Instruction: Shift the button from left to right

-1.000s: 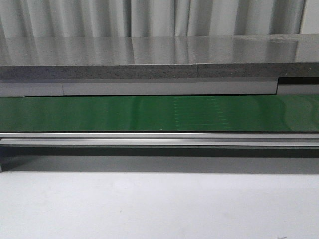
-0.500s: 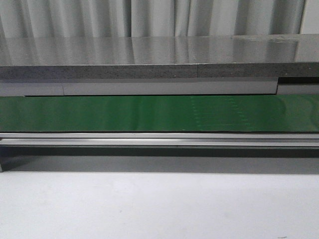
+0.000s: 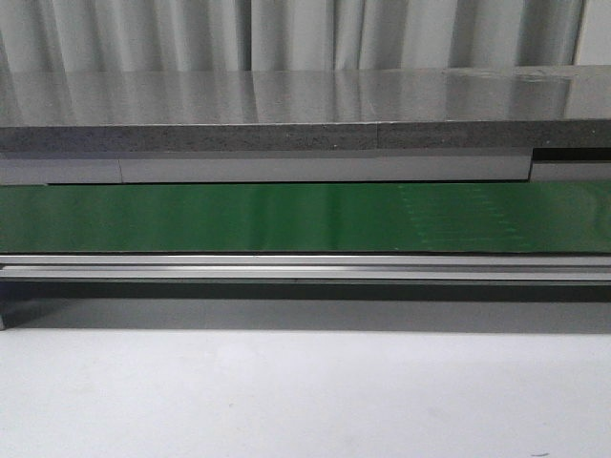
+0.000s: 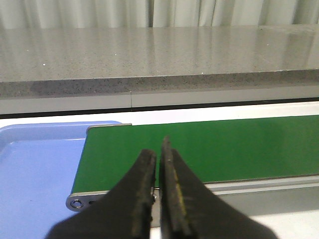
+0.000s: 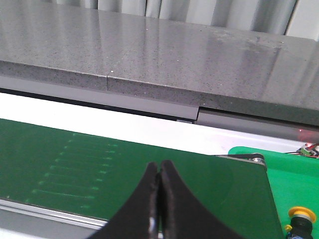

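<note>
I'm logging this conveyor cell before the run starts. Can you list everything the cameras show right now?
Conveyor belt: one, green, running left to right across the middle.
Countertop: one, grey speckled, behind the belt.
Curtain: one, pale grey, at the back.
Table: one, white, nearest the robot.
Blue tray: one, at the belt's left end.
Green tray: one, at the belt's right end.
Button: one, yellow cap, on the green tray.
Left claw: black, shut, holding nothing.
Right claw: black, shut, holding nothing.

Green conveyor belt [image 3: 286, 218] runs across table, metal rail [image 3: 305, 265] along near edge. Grey stone counter [image 3: 286, 105] behind. Blue tray [image 4: 35, 164] at belt's left end. Green tray [image 5: 294, 174], possibly a bin, at right end.
</note>
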`<act>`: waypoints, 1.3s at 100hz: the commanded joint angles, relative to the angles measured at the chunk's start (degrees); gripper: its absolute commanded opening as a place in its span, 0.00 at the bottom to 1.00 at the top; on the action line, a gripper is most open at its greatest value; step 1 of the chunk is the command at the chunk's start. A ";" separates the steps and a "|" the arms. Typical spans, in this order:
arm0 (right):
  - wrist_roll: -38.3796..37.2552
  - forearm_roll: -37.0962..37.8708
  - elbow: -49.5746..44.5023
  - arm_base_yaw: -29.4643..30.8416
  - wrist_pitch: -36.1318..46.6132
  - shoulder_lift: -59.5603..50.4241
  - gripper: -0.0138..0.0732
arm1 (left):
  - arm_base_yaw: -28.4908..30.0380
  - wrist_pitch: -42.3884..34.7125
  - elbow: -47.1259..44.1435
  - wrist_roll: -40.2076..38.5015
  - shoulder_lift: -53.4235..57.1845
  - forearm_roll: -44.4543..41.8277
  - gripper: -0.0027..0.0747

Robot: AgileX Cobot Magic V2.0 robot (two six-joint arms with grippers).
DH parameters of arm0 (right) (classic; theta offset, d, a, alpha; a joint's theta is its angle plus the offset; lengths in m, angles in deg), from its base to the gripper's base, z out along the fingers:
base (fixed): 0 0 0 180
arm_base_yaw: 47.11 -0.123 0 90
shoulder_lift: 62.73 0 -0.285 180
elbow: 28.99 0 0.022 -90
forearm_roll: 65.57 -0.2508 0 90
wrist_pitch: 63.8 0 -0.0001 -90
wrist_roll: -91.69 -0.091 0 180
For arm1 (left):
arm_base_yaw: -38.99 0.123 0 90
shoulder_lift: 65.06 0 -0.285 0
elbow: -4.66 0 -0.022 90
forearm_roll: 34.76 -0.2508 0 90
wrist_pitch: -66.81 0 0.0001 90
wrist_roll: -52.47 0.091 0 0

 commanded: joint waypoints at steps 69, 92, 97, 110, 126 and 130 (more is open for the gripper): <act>-10.98 9.35 -20.46 -0.10 6.31 -23.53 0.02 | -0.28 -4.21 1.57 -0.06 -0.49 0.04 0.04; -10.98 9.35 -22.79 -0.10 7.67 -26.39 0.02 | -0.28 -4.21 1.57 -0.06 -0.49 0.04 0.04; -10.98 9.35 -23.32 -0.10 8.16 -26.39 0.02 | -0.28 -4.21 1.57 -0.06 -0.49 0.04 0.04; -10.98 9.35 -23.48 -0.10 8.26 -26.39 0.02 | -0.28 -4.21 1.57 -0.06 -0.49 0.04 0.04; -10.98 9.35 -23.48 -0.10 8.51 -26.39 0.02 | -0.28 -4.21 1.57 -0.06 -0.49 0.04 0.04; -10.98 9.35 -23.48 -0.10 8.51 -26.39 0.02 | -0.28 -4.21 1.57 -0.06 -0.49 0.04 0.04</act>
